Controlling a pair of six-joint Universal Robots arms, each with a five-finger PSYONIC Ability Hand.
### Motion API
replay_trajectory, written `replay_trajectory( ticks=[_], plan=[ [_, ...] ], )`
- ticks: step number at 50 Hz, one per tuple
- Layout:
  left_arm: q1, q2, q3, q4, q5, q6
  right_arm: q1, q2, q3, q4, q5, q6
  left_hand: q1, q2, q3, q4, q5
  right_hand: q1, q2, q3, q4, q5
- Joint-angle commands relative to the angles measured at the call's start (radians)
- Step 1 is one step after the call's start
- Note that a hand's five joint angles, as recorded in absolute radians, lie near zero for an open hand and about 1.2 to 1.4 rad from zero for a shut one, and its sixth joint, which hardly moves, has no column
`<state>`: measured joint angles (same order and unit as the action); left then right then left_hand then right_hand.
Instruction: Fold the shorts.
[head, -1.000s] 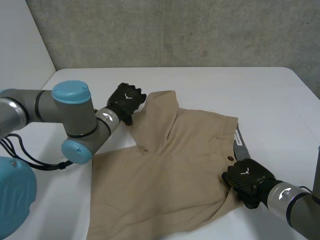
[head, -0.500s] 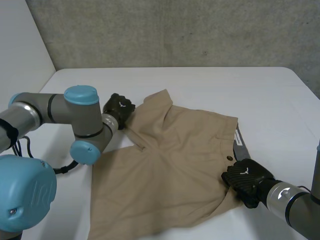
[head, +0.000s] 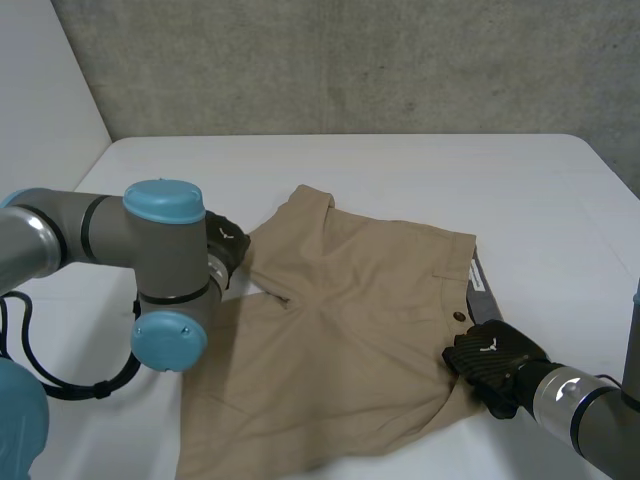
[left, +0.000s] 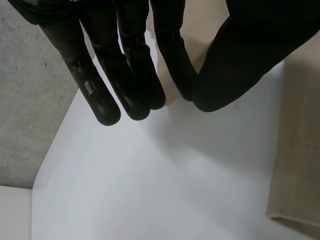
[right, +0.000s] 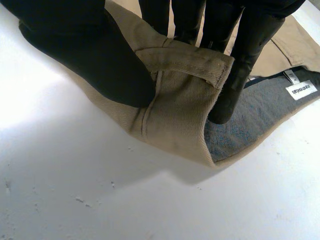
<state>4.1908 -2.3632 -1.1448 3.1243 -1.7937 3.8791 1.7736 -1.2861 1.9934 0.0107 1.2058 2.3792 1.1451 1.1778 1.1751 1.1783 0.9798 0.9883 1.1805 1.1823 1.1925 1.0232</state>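
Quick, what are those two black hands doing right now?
Left hand: closed, pinching the shorts at a leg edge.
Right hand: closed, pinching the waistband.

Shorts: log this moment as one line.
shorts: spread on table | left robot hand: pinches leg hem | right robot hand: pinches waistband | fold: not done

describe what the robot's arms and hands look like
The left arm is grey tubes with round light-blue caps; the right arm shows a grey wrist with a white marking. The left hand and right hand are black; the right hand's back bears a small white mark.
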Motion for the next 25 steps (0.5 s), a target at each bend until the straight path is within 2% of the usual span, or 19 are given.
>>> replay_trajectory(
  ticks=[1,4,9,25],
  plan=[
    [0.008,0.004,0.037,0.086,0.054,0.002,0.001,-0.001,0.002,0.000,0.001,0.000,-0.702,-0.735,-0.732,-0.735,-0.711,0.408,0.216,0.214,0.204,0.198],
    [0.032,-0.005,0.065,0.129,0.146,0.003,0.001,-0.001,0.004,0.000,0.000,0.000,-0.700,-0.732,-0.730,-0.733,-0.709,0.408,0.216,0.214,0.204,0.198],
    [0.104,-0.056,0.094,0.138,0.247,0.002,-0.002,-0.002,0.005,-0.002,0.000,0.002,-0.688,-0.721,-0.718,-0.721,-0.697,0.408,0.216,0.214,0.204,0.198],
    [0.120,-0.172,0.161,0.131,0.284,0.003,0.000,0.001,-0.005,-0.003,-0.002,0.000,-0.609,-0.641,-0.639,-0.642,-0.618,0.408,0.216,0.214,0.204,0.198]
  ],
)
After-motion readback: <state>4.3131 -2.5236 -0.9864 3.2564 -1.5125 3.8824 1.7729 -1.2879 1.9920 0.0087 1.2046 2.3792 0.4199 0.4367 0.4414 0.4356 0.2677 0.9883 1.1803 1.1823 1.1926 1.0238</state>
